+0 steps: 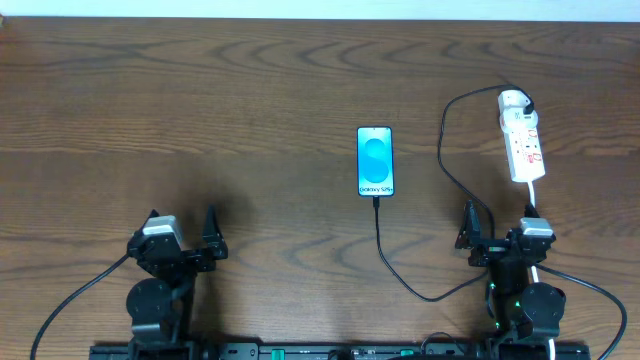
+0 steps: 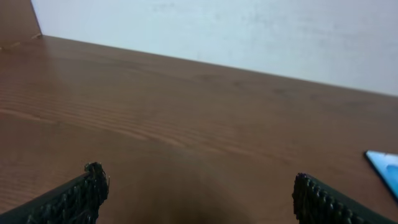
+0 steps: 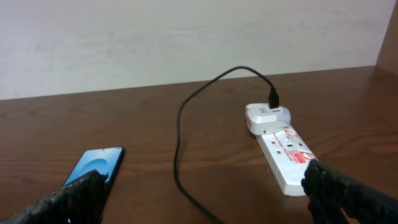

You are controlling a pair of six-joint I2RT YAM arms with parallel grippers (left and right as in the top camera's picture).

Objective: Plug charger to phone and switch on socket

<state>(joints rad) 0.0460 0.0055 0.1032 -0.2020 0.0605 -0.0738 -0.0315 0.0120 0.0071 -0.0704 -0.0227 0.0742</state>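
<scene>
Charger [image 1: 378, 230] handling is not under way in either gripper. The left gripper [image 1: 181, 215] hovers at the near edge of the desk [image 1: 250, 100] with its jaws spread wide and nothing between them, and its wrist view shows only bare wood and a corner of the phone [image 2: 385, 168] far to its right. The right gripper [image 1: 497, 215] is likewise released and empty, parked near the desk's front edge.

Just ahead of the right gripper lies the socket [image 1: 523, 145], a white strip pointing away from the robot, with the cable's black plug [image 3: 273, 98] standing in a white adapter [image 3: 264, 117] at its far end. From there the cable loops left, runs past the right gripper and curves up to the phone's near end, which it appears to meet. Whether the tip is fully seated cannot be told. The phone lies flat mid-desk, screen lit, well apart from both grippers.

As I judge it, the plugging looks done or nearly so, leaving the switch step. The switch's position is too small to read. The next move likely calls for the right gripper to reach forward over the strip and press a small rocker without shoving the light strip or snagging the cable.
</scene>
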